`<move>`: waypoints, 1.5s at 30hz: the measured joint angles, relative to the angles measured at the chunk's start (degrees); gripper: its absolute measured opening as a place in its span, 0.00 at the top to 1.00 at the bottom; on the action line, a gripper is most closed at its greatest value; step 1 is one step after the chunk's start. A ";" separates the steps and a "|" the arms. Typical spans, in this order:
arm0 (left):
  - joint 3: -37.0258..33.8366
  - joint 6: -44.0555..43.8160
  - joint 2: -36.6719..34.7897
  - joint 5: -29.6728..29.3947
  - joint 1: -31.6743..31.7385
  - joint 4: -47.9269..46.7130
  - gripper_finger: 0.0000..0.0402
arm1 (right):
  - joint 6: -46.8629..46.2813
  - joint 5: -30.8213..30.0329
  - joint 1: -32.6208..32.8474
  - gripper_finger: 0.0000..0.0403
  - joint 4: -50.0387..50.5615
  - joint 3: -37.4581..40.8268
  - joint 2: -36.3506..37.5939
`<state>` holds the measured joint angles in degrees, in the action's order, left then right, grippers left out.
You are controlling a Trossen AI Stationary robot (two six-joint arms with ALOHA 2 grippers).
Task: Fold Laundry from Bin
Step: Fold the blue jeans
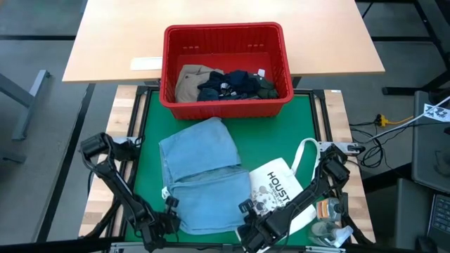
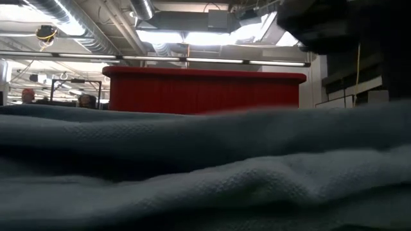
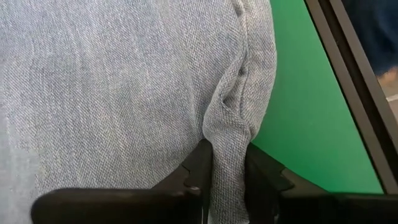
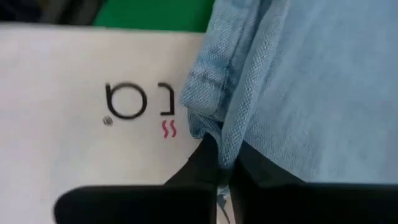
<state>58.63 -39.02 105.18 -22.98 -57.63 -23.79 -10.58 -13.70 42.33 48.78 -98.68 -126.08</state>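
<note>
The left gripper is pinched on the seamed edge of the light blue denim garment at about 7 o'clock on the green mat. The right gripper is clamped on the same garment's hem at about 5 o'clock, where it meets the white tote bag. The denim lies spread at mat centre. The red bin sits at 12 o'clock, holding the khaki-tan garment, navy garment and dark green garment. The step looks like the start of a fold: both near corners are gripped. Next, both arms likely need to lift together and carry the edge toward 12 o'clock, keeping it level and clear of the tote.
</note>
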 joint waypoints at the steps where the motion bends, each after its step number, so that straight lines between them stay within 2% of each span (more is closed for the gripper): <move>1: 1.34 -0.17 0.03 1.03 0.02 -2.33 0.86 | -1.27 -0.28 0.04 0.93 0.75 -1.15 -0.02; 5: 6.75 -2.84 0.01 3.94 -0.02 -8.90 0.87 | -4.18 -0.55 0.09 0.91 7.01 -7.82 -0.02; 11: 13.84 -2.91 -0.10 8.25 -0.74 -10.09 0.87 | -4.48 1.63 0.07 0.98 14.98 -19.42 0.00; 16: 19.50 -2.93 -0.16 7.50 -2.98 -10.04 0.87 | -4.33 3.22 0.05 0.95 16.00 -27.09 0.02; 22: 23.65 -4.82 -0.26 1.67 -5.27 -12.00 0.87 | -2.32 -3.05 -1.77 0.95 17.14 -33.08 0.02; 30: 29.43 -18.27 -0.34 -5.09 -6.76 -28.61 0.87 | -2.59 -3.66 -8.05 0.96 17.64 -36.18 0.37; 36: 34.20 -29.92 -0.35 -8.82 -7.36 -43.72 0.87 | -7.85 -3.81 -11.78 0.96 23.51 -36.25 1.50; 41: 37.18 -44.92 -0.42 -11.57 -7.25 -55.78 0.87 | -13.07 -4.93 -14.59 0.96 29.60 -36.31 2.25; 45: 37.20 -59.70 -0.48 -10.01 -6.89 -63.86 0.87 | -15.36 -4.73 -17.37 0.96 32.80 -36.29 3.23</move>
<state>95.83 -98.72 104.71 -33.00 -64.52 -87.65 -25.94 -18.43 24.95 81.57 -134.98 -122.85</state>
